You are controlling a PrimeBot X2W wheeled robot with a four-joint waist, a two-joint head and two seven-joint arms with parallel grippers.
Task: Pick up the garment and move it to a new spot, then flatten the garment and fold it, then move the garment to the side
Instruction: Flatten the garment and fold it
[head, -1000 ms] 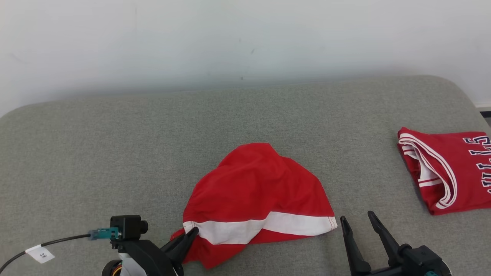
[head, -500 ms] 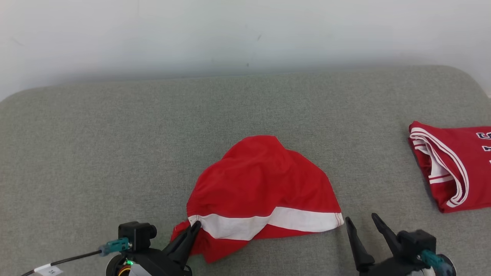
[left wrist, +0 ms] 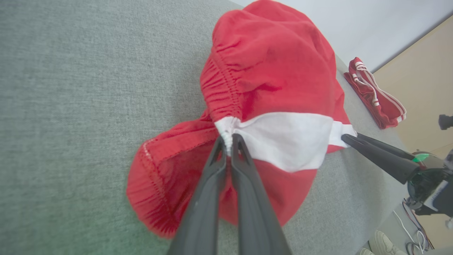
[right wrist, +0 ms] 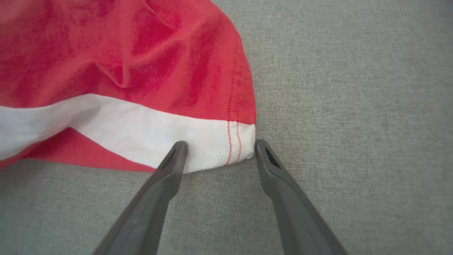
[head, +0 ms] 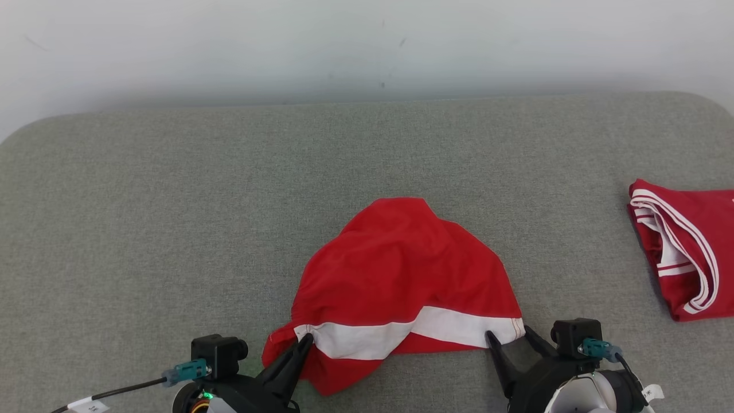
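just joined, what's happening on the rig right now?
Two-armed robot starting on crumpled red shorts on a grey padded surface. Left pincer is shut on the white stripe by the gathered waistband. Right pincer is open, fingers straddling the white hem corner, not yet gripping. The shorts lie unlifted. A folded red jersey sits at the robot's right.

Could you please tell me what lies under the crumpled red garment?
The red garment rests on the grey cushion, which shows all round it. Its folds cover whatever lies directly beneath, so nothing more can be told.
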